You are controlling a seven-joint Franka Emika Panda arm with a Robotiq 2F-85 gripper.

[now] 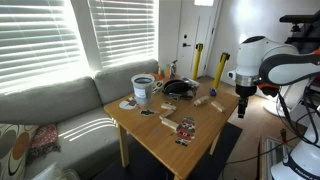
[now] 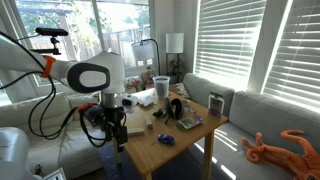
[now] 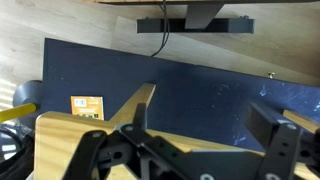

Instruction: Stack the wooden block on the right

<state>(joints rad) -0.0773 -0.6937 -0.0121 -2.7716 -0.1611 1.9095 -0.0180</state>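
Hard to make out the small clutter on the table; too blurred. In the wrist view, only a table corner over a dark rug. Near the edge by the gripper, a pale, short wooden block, lying flat. Fingers spread wide, gripping nothing. Beside a black pan, a white bucket, contents hidden.

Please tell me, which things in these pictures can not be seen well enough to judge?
Wooden blocks: too small in both exterior views to tell whether any touch.
Wrist view: shows only a table corner; the blocks lie outside its edges.
Gripper: dark and blurred in an exterior view; its opening cannot be read there.
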